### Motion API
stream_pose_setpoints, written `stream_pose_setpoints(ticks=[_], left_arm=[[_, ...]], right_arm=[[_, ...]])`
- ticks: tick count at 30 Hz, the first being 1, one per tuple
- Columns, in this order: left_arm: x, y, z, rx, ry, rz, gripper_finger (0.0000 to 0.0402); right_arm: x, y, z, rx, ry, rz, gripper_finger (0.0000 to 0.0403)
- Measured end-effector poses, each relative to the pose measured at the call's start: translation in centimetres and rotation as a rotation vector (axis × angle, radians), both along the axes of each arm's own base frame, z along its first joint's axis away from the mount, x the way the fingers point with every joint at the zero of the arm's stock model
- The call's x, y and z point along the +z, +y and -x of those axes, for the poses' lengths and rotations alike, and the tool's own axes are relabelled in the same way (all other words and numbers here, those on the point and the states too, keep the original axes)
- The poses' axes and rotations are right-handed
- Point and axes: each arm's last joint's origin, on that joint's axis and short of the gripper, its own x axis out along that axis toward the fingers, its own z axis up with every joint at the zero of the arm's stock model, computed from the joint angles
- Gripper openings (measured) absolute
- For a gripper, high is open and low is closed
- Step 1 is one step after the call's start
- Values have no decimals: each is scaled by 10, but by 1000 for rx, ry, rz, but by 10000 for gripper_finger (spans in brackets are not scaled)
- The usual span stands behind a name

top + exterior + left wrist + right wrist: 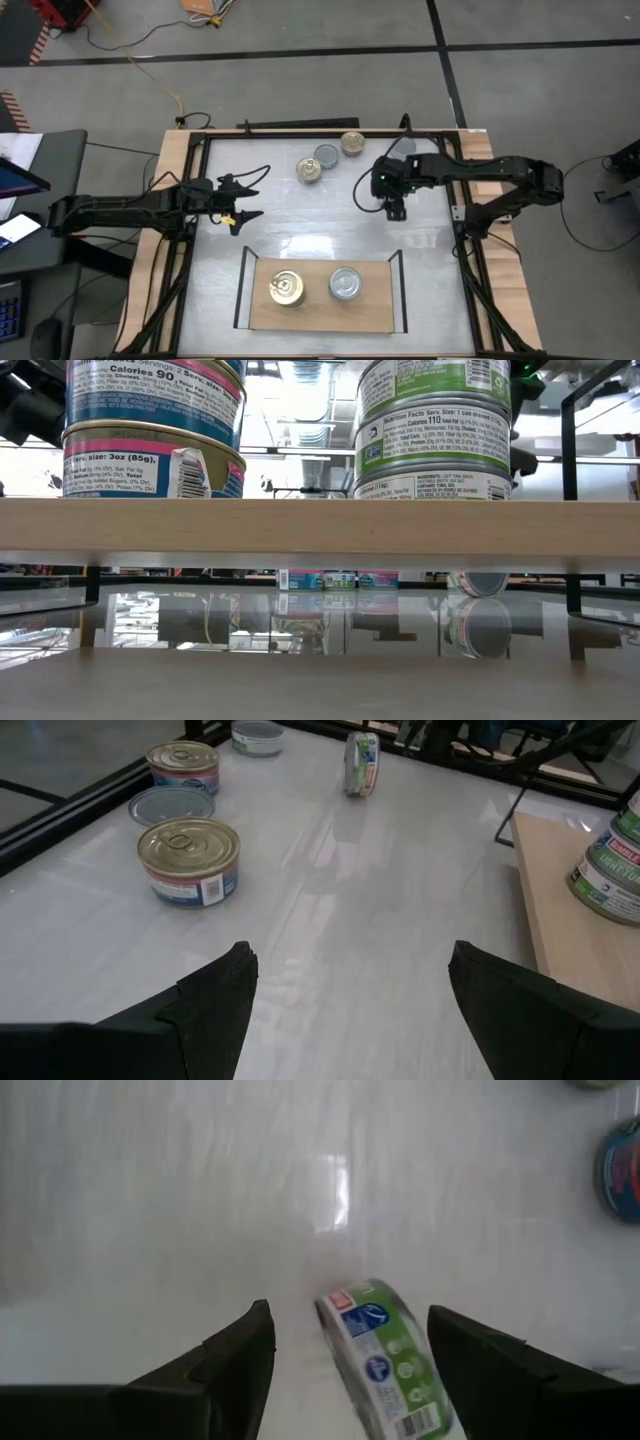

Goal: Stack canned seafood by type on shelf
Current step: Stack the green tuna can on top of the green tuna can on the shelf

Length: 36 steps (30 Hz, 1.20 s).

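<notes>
High view: two stacks (286,289) are being carried by the shelf (320,315). Left wrist view: left gripper (345,990) is being held spread above bare tabletop (360,920). Right wrist view: right gripper (350,1345) is being held spread above an on-edge can (385,1355), unpinched.

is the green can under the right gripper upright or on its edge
On its edge: the green-label can lies on its curved side below the open right gripper fingers, label facing up.

Two can stacks (286,289) side by side on shelf (320,314)

Green-labelled tin (385,1360), gold-lidded tin (189,861)
</notes>
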Motion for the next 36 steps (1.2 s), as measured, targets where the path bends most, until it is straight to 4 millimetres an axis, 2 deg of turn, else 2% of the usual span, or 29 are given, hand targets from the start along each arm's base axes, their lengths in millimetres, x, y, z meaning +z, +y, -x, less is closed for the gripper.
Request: stream_pose_setpoints(ticks=[9,12,20,25,31,34,36], left_arm=[[0,0,0,-4,-1,-14,318],[2,0,-1,1,-18,-25,318],[0,0,0,-7,-1,-13,318],[0,0,0,-12,8,-17,318],[-2,0,1,-12,21,-11,318],[-2,0,1,-12,21,-10,318],[-2,0,1,-12,21,-10,318]], right_arm=[[7,3,-3,79,87,27,286],[8,0,-15,88,123,44,286],[-6,-11,-41,119,281,70,286],[-17,-11,-47,177,382,53,286],[-34,-21,-50,144,458,32,283],[-38,-21,-50,86,472,15,266],[-38,-20,-48,45,487,-2,239]])
